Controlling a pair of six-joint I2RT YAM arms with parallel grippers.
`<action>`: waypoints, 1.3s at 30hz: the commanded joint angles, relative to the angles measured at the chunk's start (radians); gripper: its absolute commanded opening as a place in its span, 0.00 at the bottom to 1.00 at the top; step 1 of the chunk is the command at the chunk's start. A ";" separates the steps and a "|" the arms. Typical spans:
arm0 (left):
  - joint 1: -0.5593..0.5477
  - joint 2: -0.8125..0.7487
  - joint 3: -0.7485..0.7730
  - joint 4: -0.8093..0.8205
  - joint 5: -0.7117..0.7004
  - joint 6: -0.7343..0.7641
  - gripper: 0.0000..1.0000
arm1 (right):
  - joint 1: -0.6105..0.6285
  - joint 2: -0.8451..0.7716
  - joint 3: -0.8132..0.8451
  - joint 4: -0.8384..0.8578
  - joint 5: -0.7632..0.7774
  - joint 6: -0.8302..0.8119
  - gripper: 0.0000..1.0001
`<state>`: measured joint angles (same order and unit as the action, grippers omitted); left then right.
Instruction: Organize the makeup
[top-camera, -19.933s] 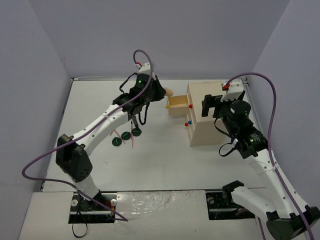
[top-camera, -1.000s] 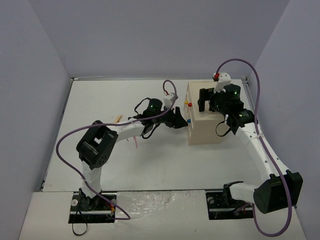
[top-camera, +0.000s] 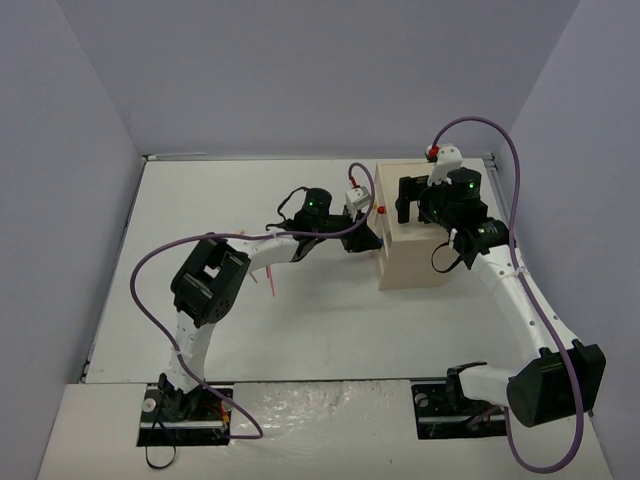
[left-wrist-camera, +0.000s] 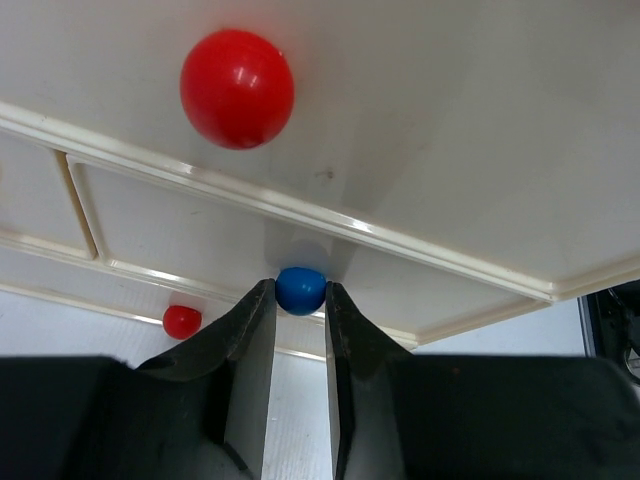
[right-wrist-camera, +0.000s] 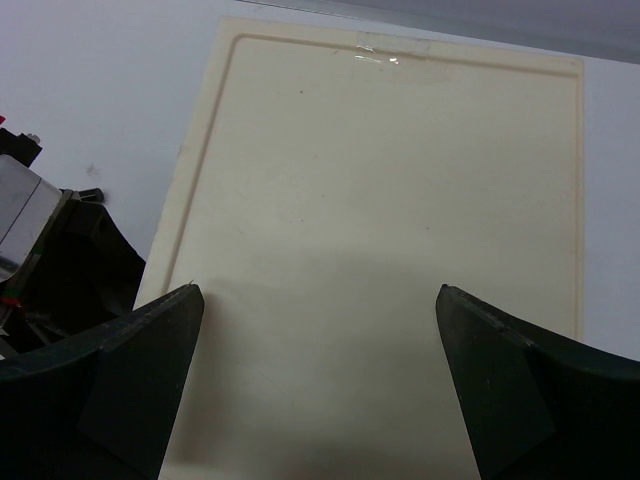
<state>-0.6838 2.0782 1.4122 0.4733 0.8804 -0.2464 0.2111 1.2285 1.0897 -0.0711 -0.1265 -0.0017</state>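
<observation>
1. Two arms meet at a beige box (top-camera: 415, 250) standing toward the right rear of a white tabletop (top-camera: 300, 330).
2. The left gripper (left-wrist-camera: 298, 287) is almost closed, its tips pinching a blue knob (left-wrist-camera: 301, 291) on the box front.
3. In the left wrist view, a large red knob (left-wrist-camera: 237, 88) shows above the blue one and a smaller red knob (left-wrist-camera: 181, 321) just left of the gripper's fingers. The drawers look shut.
4. The right gripper (right-wrist-camera: 320, 290) hangs over the plain top of the box with its jaws spread wide, holding nothing.
5. A strip of clear tape (right-wrist-camera: 392, 45) lies at the far edge of the box top.
6. Of the makeup, two thin pink pencils show. They lie on the tabletop beside the left forearm, well apart from the box.
7. Pale lilac-grey walls (top-camera: 300, 70) close the tabletop in on three sides.
8. A purple cable (top-camera: 140, 290) loops from each arm's base up to its wrist.
</observation>
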 joint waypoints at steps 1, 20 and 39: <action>-0.003 -0.030 0.053 0.119 0.068 0.010 0.09 | 0.007 -0.014 0.010 0.060 0.001 0.002 1.00; 0.081 -0.205 -0.203 0.144 0.069 0.013 0.00 | 0.007 0.005 0.003 0.060 0.108 0.038 1.00; 0.163 -0.269 -0.303 0.114 0.103 0.015 0.00 | -0.004 0.045 -0.001 0.029 0.305 0.046 1.00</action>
<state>-0.5721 1.9046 1.1322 0.5645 0.9402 -0.2445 0.2314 1.2514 1.0870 -0.0253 0.0228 0.0447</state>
